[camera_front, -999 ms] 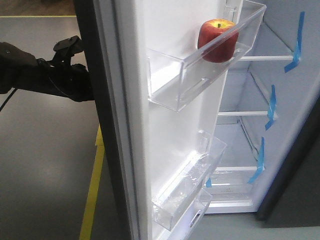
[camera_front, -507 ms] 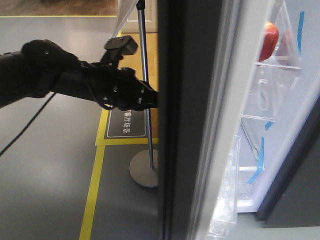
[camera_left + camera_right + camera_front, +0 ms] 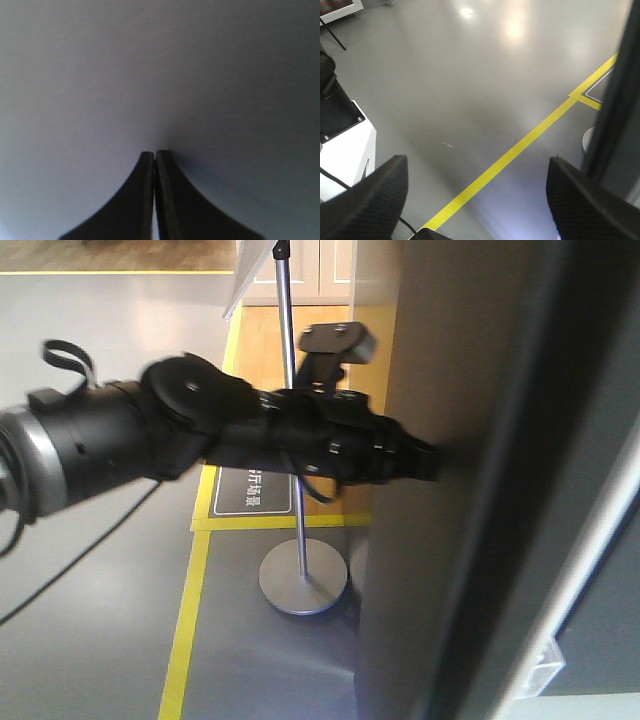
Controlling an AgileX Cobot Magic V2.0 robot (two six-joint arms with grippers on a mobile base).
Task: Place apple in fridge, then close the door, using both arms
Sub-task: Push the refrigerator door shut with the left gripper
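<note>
Left gripper has its fingers pressed together, the tips touching the smooth dark grey outer face of the door (which fills the right side of the front view). Right gripper hangs spread wide, holding nothing, above the grey floor and a yellow line.

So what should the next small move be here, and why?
Probably press the shut left gripper forward against the tall, smooth dark grey fridge door. Its closed fingertips appear to touch the door's outer face, and a white edge showing at the lower right suggests the door isn't fully shut. The open right gripper hangs over the grey floor, away from the door.
</note>
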